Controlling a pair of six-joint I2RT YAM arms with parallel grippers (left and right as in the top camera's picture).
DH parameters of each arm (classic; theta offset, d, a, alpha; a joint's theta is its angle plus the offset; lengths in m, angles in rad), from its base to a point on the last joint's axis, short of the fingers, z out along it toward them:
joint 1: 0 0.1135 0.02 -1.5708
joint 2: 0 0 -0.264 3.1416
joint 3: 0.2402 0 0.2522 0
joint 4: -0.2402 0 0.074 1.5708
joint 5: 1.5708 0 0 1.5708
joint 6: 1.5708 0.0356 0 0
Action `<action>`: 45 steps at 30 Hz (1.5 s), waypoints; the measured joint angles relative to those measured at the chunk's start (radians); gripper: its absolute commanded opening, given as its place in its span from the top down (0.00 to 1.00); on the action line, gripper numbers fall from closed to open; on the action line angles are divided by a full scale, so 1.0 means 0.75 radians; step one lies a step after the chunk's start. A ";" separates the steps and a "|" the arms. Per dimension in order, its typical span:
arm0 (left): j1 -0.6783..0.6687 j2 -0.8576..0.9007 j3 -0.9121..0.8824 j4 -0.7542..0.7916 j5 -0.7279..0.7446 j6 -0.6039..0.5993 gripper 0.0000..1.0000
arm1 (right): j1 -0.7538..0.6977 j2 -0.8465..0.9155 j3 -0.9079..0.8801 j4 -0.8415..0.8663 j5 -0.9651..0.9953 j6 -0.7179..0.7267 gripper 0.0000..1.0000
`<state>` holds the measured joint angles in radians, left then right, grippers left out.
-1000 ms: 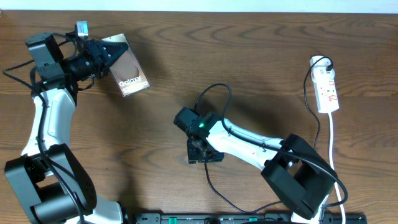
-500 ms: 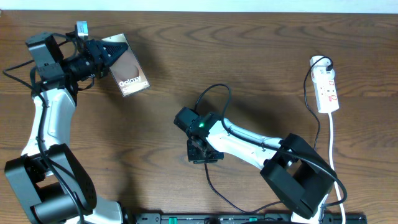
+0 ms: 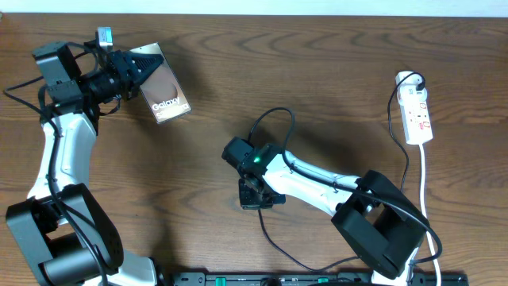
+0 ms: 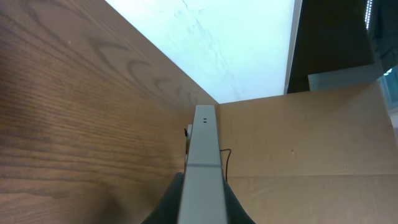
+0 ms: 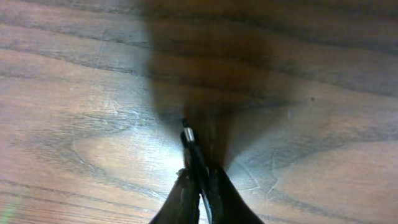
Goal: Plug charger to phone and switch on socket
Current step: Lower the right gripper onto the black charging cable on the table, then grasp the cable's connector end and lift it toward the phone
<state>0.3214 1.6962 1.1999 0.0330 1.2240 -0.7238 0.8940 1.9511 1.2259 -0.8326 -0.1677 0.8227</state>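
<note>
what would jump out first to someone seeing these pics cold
The eye goes first to the phone with its white Galaxy lettering, clamped in the left gripper at the upper left of the table. Next comes the right gripper at mid-table, pinching the charger just behind its small plug tip, with the black cable looping behind it. The white socket lies alone at the far right edge.

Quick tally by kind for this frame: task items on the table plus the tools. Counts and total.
phone: 1
charger: 1
power strip: 1
tools: 2, the left tool shut on the phone and the right tool shut on the charger
Total: 5
</note>
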 measured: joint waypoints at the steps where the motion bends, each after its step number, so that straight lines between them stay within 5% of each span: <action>1: 0.000 0.000 0.000 0.000 0.000 -0.001 0.93 | 0.000 0.001 0.000 0.001 -0.001 -0.001 0.99; 11: 0.000 0.000 0.000 0.000 0.000 -0.001 0.92 | -0.053 0.014 0.000 0.115 -0.171 -0.150 0.99; 22: 0.000 0.000 0.000 -0.001 0.001 -0.001 0.93 | -0.288 0.037 -0.003 0.502 -1.001 -0.737 0.99; 28: 0.000 0.000 0.000 -0.001 0.001 -0.001 0.93 | -0.354 0.038 -0.005 0.695 -1.258 -0.885 0.99; 35: 0.000 0.000 0.000 0.032 0.039 0.000 0.93 | -0.367 0.038 -0.005 1.012 -1.437 -0.914 0.99; 45: 0.000 0.000 -0.001 0.192 0.215 -0.001 0.92 | -0.400 0.040 -0.007 1.472 -1.504 -0.630 0.99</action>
<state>0.3214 1.6962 1.1992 0.1768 1.3853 -0.7242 0.5938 1.9812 1.2209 0.2718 -1.2953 0.3504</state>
